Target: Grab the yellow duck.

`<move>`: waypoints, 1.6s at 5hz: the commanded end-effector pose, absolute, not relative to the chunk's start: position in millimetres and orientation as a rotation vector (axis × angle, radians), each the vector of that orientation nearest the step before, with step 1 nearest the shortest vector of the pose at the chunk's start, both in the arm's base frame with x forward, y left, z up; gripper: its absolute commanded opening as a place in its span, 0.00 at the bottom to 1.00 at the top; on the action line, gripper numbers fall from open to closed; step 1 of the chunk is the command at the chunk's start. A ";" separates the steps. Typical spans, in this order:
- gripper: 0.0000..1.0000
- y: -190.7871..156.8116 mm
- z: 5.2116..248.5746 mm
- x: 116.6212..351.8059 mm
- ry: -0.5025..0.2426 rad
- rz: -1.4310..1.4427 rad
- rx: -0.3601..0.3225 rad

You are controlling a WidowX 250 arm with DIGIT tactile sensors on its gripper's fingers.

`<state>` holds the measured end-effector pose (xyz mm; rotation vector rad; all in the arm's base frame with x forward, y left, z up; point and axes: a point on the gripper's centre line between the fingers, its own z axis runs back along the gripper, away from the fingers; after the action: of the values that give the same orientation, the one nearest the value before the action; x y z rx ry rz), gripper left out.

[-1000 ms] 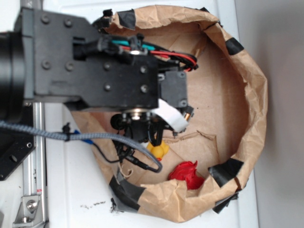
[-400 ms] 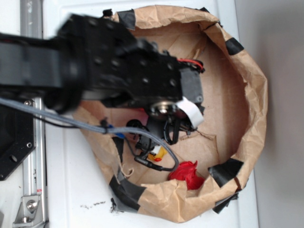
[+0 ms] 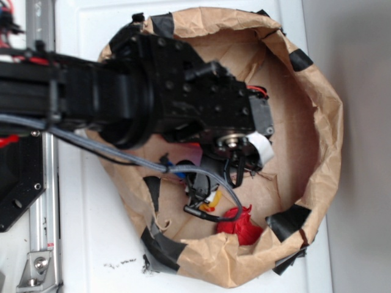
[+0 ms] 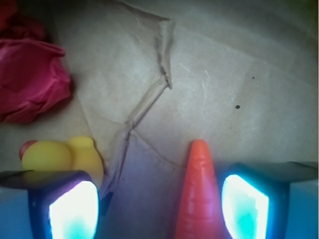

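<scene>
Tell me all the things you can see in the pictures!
yellow duck: one, yellow with a red beak, on the paper floor beside one gripper finger
carrot: one, orange, tip poking up between the gripper fingers
crumpled lump: one, red, on the paper beyond the duck
paper basket: one, brown with black tape patches, on the white table
robot arm: one, black with grey cables, reaching into the basket
gripper: one, open, glowing finger pads, low over the paper
</scene>
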<state>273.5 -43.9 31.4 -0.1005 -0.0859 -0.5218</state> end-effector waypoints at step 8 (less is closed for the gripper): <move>0.00 -120.2 27.5 259.3 -0.089 -0.614 -0.140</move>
<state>259.7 -105.9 23.2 -0.1379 -0.0755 -0.5855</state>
